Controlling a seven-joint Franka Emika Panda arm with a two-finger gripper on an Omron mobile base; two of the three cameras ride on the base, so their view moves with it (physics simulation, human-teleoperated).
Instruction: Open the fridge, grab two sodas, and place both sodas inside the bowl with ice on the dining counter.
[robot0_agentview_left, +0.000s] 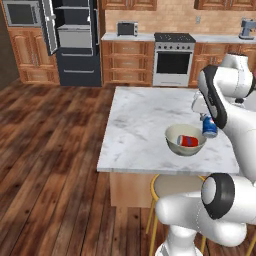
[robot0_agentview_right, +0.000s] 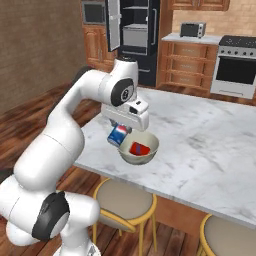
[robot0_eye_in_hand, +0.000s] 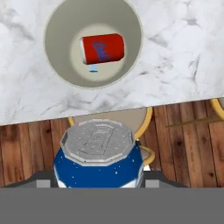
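Observation:
My gripper (robot0_agentview_right: 120, 129) is shut on the blue soda (robot0_agentview_right: 118, 135), which hangs tilted just beside the bowl (robot0_agentview_right: 145, 156), above the near edge of the dining counter (robot0_agentview_right: 200, 135). In the hand view the blue soda (robot0_eye_in_hand: 98, 155) shows its silver top between my fingertips (robot0_eye_in_hand: 43, 180), with the bowl (robot0_eye_in_hand: 57, 57) ahead. The red soda (robot0_eye_in_hand: 103, 48) lies on its side inside the bowl. From the left base view the blue soda (robot0_agentview_left: 210, 128) is right of the bowl (robot0_agentview_left: 182, 149) and the red soda (robot0_agentview_left: 190, 141). The black fridge (robot0_agentview_left: 75, 45) stands at the back with a door open.
Yellow-legged stools (robot0_agentview_right: 125, 200) stand under the counter's near edge, right below the held can. A steel oven range (robot0_agentview_left: 173, 60), a toaster (robot0_agentview_left: 127, 28) and wooden cabinets line the back wall. Wood floor (robot0_agentview_left: 50, 150) lies open to the left.

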